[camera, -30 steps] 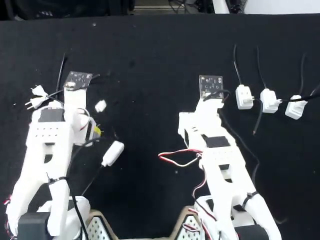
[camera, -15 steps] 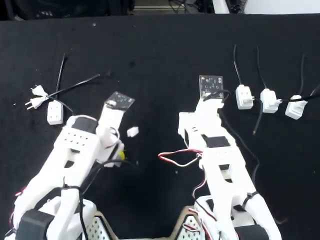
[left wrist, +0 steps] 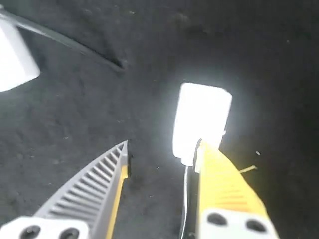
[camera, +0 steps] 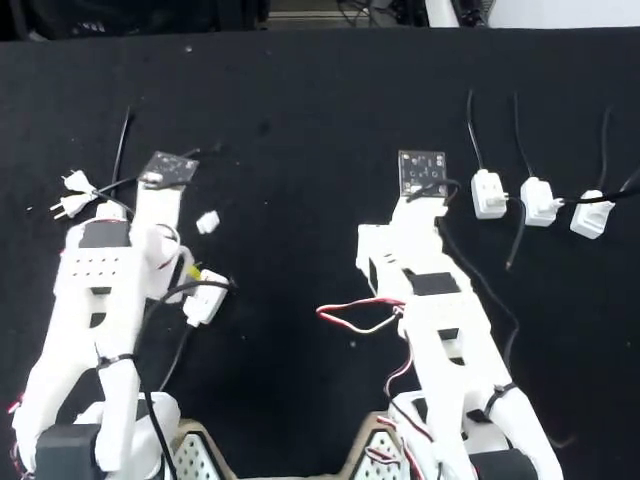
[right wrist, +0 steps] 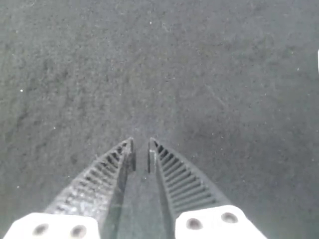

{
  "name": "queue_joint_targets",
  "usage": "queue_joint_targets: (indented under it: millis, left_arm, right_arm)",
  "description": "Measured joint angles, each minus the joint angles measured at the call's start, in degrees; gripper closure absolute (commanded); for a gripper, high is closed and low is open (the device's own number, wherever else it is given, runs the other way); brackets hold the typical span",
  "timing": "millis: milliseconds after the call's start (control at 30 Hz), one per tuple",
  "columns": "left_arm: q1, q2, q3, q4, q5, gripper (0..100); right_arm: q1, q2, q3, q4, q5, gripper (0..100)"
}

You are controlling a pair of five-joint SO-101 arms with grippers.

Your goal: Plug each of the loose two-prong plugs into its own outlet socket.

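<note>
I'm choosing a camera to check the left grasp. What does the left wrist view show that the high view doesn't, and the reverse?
Left wrist view adds: the left gripper open, its yellow finger beside the white socket. High view adds: the loose plugs and three white sockets far right. Shared: that socket and the black table.

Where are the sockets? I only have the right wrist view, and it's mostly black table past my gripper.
Observer: A row of three white sockets lies on the table, to the right of your arm at its front end.
Operator: And the loose plugs?
Observer: Two two-prong plugs lie at the table's far left, beside the left arm.
Operator: What is the left gripper doing?
Observer: The left gripper is open, with a white block at the tip of its yellow finger.
</note>
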Motion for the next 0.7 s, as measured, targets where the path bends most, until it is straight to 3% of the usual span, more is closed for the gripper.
queue_joint_targets:
  millis: [167,367,500,700]
  left_arm:
    - [-1.41,1.49,2.37,-6.95,0.26,78]
    - [-1.23,5.45,7.3,-20.4,7.65,78]
    - [0.26,6.42,7.3,-21.27,9.49,78]
    - [9.93,6.42,7.21,-19.08,9.85,78]
  right_arm:
    - [0.0,0.0,0.0,0.0,0.0,96.2]
    - [0.0,0.0,0.0,0.0,0.0,96.2]
    - [0.0,0.0,0.0,0.0,0.0,96.2]
    - [0.0,0.0,0.0,0.0,0.0,96.2]
